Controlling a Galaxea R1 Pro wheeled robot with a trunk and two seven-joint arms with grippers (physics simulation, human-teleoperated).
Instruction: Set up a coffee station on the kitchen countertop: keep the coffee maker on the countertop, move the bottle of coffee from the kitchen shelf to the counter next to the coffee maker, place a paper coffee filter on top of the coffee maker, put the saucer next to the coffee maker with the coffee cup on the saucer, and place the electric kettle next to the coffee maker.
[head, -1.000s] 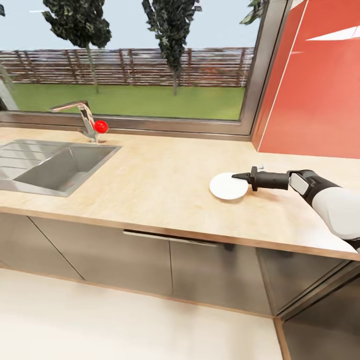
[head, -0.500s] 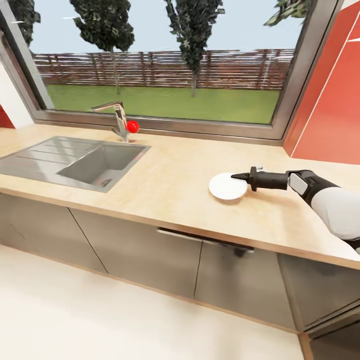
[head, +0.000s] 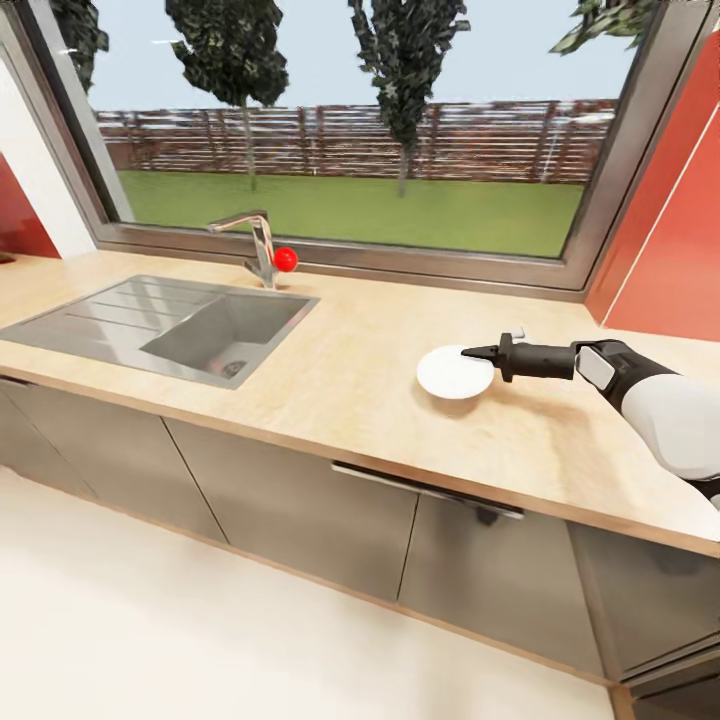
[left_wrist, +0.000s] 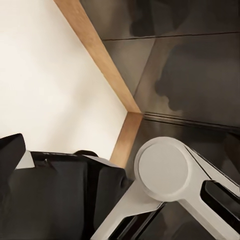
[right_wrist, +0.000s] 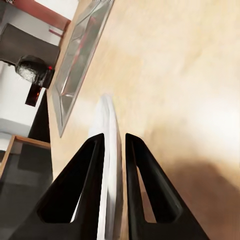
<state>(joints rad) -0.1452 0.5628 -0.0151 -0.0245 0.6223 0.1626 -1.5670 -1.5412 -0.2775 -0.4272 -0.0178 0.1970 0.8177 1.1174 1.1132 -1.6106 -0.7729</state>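
Note:
The saucer (head: 452, 372), a small flat white plate, is held level just above the kitchen countertop (head: 350, 350), with a shadow under it. My right gripper (head: 472, 352) reaches in from the right and is shut on the saucer's near rim. In the right wrist view the saucer (right_wrist: 107, 150) shows edge-on, pinched between the two black fingers (right_wrist: 85, 190). A black tip (left_wrist: 11, 155) at the edge of the left wrist view may belong to my left gripper; its state is unclear.
A steel sink (head: 170, 325) with a faucet (head: 258, 240) and a red knob (head: 286, 259) lies left of the saucer, under a wide window. Red wall panels (head: 670, 250) close the right end. Grey cabinet fronts (head: 300, 510) stand below. A dark rounded appliance (right_wrist: 32, 70) stands beyond the sink.
The whole head view has shifted, so the sink and faucet now sit further right in the picture. My right gripper keeps the same hold on the saucer.

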